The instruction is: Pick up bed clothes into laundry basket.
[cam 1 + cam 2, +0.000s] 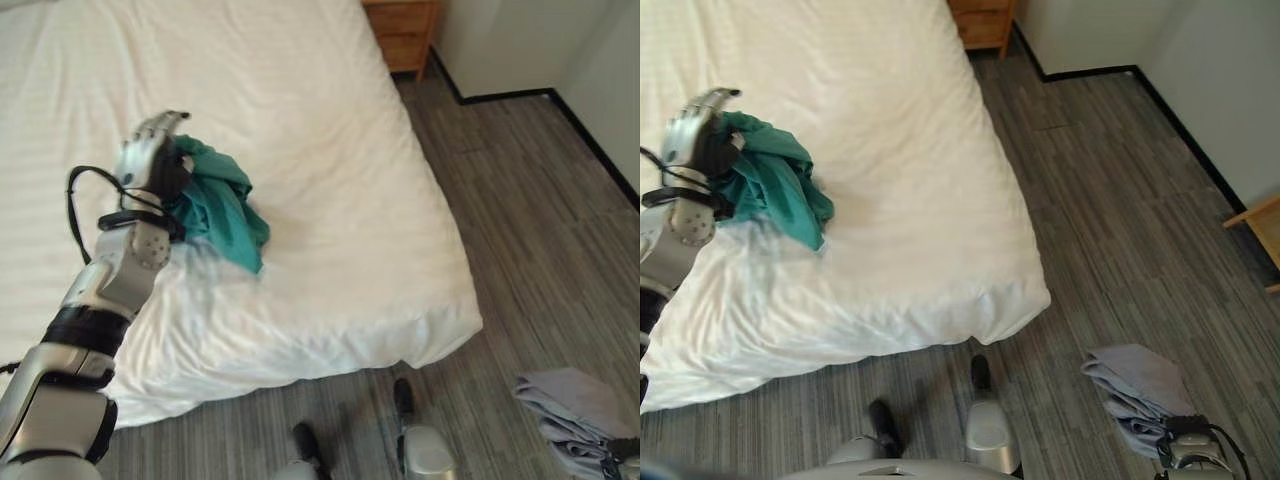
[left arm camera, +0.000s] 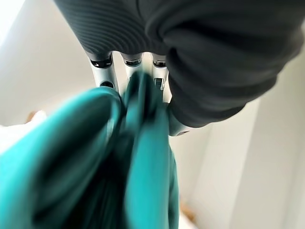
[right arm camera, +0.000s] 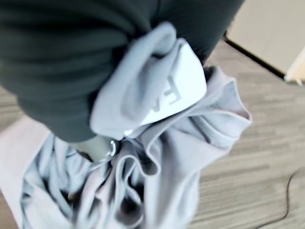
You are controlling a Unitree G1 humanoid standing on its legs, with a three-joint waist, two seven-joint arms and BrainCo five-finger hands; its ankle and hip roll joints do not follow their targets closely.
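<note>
A teal garment (image 1: 222, 200) is bunched up on the white bed (image 1: 330, 150), near its front edge. My left hand (image 1: 150, 155) reaches over the bed and is shut on the garment's upper end. In the left wrist view the teal cloth (image 2: 95, 157) is pinched between the fingers (image 2: 106, 71). At the lower right, my right hand (image 1: 1188, 452) hangs low above the floor, shut on a crumpled grey garment (image 1: 1138, 385). In the right wrist view the grey cloth (image 3: 157, 157) folds over and round the hand (image 3: 57, 52).
A wooden nightstand (image 1: 404, 35) stands by the bed's far right corner against the wall. Grey plank floor (image 1: 540, 220) runs along the right of the bed. The corner of a wooden piece of furniture (image 1: 1264, 228) shows at the right edge.
</note>
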